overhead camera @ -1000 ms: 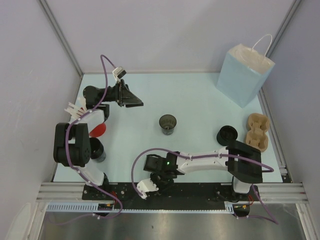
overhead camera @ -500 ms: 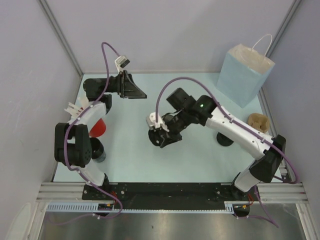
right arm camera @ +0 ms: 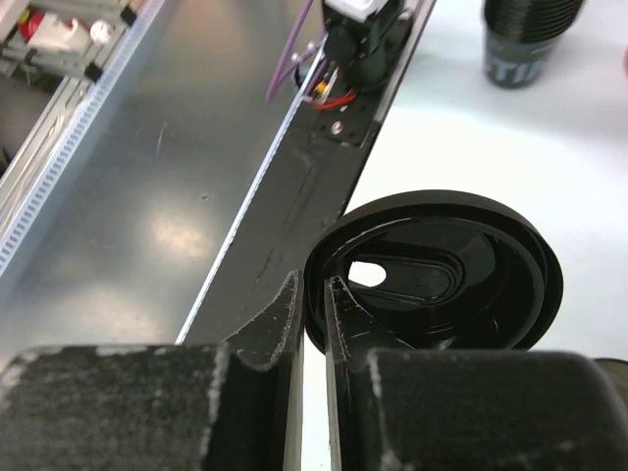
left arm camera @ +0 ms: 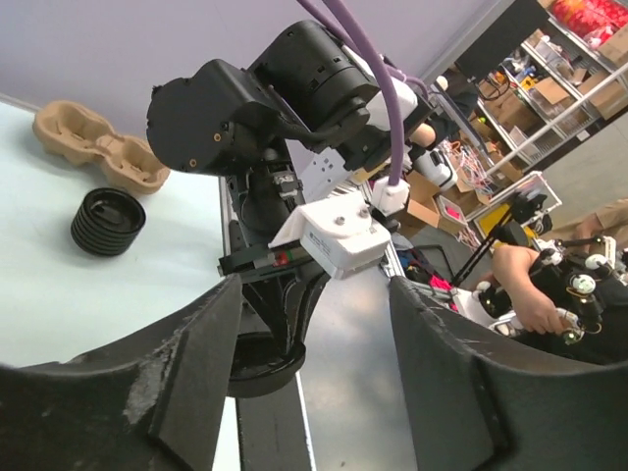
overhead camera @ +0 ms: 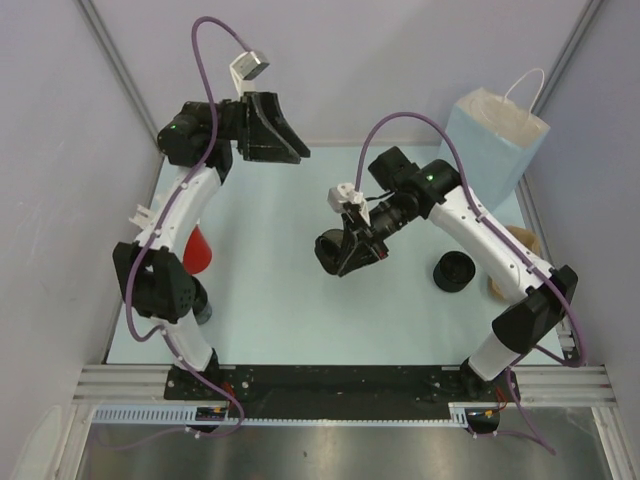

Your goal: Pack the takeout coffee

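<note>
1. The right arm has changed most. A second ago it lay folded along the near edge of the pale table. Now it stretches out over the table's centre.
2. The left arm has risen toward 11 o'clock. The left fingers are spread wide with nothing between them.
3. The pale-blue paper bag has not moved. It stands upright and open-topped at 2 o'clock, well apart from the centre.
4. The short black disposable cup stood free at the centre a second ago. It is still there, but the right fingers now hold a loose black lid. They are closed to a narrow slit and pinch one side of the lid's rim. The lid is clear of the table.
5. The pickup therefore looks done or nearly done. Setting the lid onto the cup at the centre remains. A one-sided pinch on the rim is a thin hold, so the lid might pop loose or swing during the move.
</note>
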Controlling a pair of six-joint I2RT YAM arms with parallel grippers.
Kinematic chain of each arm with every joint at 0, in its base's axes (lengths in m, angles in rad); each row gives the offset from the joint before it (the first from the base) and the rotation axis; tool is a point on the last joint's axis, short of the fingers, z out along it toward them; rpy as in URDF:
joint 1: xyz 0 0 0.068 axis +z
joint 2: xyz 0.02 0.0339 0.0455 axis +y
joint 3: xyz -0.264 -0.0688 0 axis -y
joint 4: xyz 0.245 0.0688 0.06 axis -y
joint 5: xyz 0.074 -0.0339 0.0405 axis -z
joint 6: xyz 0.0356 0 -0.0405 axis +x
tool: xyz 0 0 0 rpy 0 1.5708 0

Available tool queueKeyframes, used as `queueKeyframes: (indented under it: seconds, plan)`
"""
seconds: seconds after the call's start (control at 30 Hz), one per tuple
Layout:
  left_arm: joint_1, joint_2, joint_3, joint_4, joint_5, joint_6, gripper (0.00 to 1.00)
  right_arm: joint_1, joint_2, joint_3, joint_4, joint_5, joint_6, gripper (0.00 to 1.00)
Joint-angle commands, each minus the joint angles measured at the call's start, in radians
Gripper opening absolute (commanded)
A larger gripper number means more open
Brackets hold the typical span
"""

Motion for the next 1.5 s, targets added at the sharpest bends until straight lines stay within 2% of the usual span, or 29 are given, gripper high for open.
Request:
queueKeyframes:
  seconds: [0.0,0.13,0.33,0.53,0.57,0.63,0.73,0.77,0.83,0.87,0.9,0.93,0.97,1.0,1.03,1.1,1.2,1.23,1.3,1.33,1.47]
  plan:
    - [-0.006,0.061,0.120,0.407,0.209,-0.117,0.71,-0.052,-0.024,0.055,-0.133,-0.108,-0.018,0.07]
    - [-0.012,0.042,0.146,0.409,0.206,-0.137,0.99,-0.068,-0.045,0.058,-0.075,-0.102,0.045,0.07]
    - [-0.017,-0.066,0.219,0.407,0.183,-0.147,0.99,-0.080,-0.047,0.061,-0.038,-0.081,0.074,0.07]
    - [-0.006,-0.117,0.419,0.387,0.198,-0.130,0.99,-0.085,-0.044,0.073,-0.033,-0.051,0.080,0.07]
    - [0.009,-0.119,0.457,0.301,0.192,-0.073,0.99,-0.086,-0.045,0.081,-0.032,-0.039,0.082,0.08]
    - [0.040,-0.108,0.494,0.251,0.168,-0.026,0.99,-0.085,-0.047,0.087,-0.032,-0.028,0.088,0.08]
    - [0.117,-0.108,0.551,0.095,0.112,0.090,1.00,-0.085,-0.056,0.083,-0.027,-0.016,0.088,0.08]
    - [0.152,-0.119,0.549,0.047,0.076,0.189,0.99,-0.085,-0.056,0.081,-0.018,-0.011,0.094,0.08]
    - [0.189,-0.143,0.531,-0.193,0.028,0.331,0.99,-0.085,-0.059,0.077,-0.012,-0.005,0.100,0.08]
    - [0.221,-0.161,0.490,-0.302,-0.022,0.550,0.99,-0.083,-0.058,0.078,-0.006,0.002,0.102,0.08]
    - [0.224,-0.215,0.479,-0.719,-0.050,0.719,0.99,-0.085,-0.058,0.081,-0.004,0.004,0.106,0.08]
    - [0.253,-0.238,0.486,-1.012,-0.098,0.941,0.99,-0.088,-0.059,0.083,-0.004,0.004,0.108,0.08]
    - [0.258,-0.255,0.582,-1.387,-0.305,1.463,0.99,-0.086,-0.059,0.086,-0.003,0.005,0.108,0.08]
    - [0.237,-0.278,0.601,-1.625,-0.372,1.623,0.99,-0.089,-0.059,0.089,-0.004,0.005,0.109,0.08]
    - [0.235,-0.295,0.583,-1.639,-0.415,1.717,1.00,-0.091,-0.059,0.095,-0.004,0.008,0.109,0.08]
    - [0.236,-0.321,0.477,-1.600,-0.439,1.713,0.99,-0.097,-0.059,0.103,-0.007,0.009,0.109,0.08]
    - [0.187,-0.330,0.349,-1.650,-0.478,1.845,0.99,-0.108,-0.050,0.126,-0.030,0.002,0.095,0.08]
    - [0.166,-0.358,0.297,-1.674,-0.497,1.974,0.99,-0.120,-0.047,0.142,-0.051,-0.010,0.088,0.08]
    - [0.132,-0.385,0.143,-1.729,-0.578,2.124,0.99,-0.135,-0.027,0.159,-0.079,-0.027,0.059,0.08]
    - [0.093,-0.402,0.102,-1.766,-0.604,2.281,0.99,-0.151,-0.018,0.172,-0.117,-0.047,0.046,0.08]
    - [0.029,-0.447,-0.132,-1.837,-0.615,2.488,1.00,-0.178,0.044,0.221,-0.191,-0.077,-0.004,0.08]
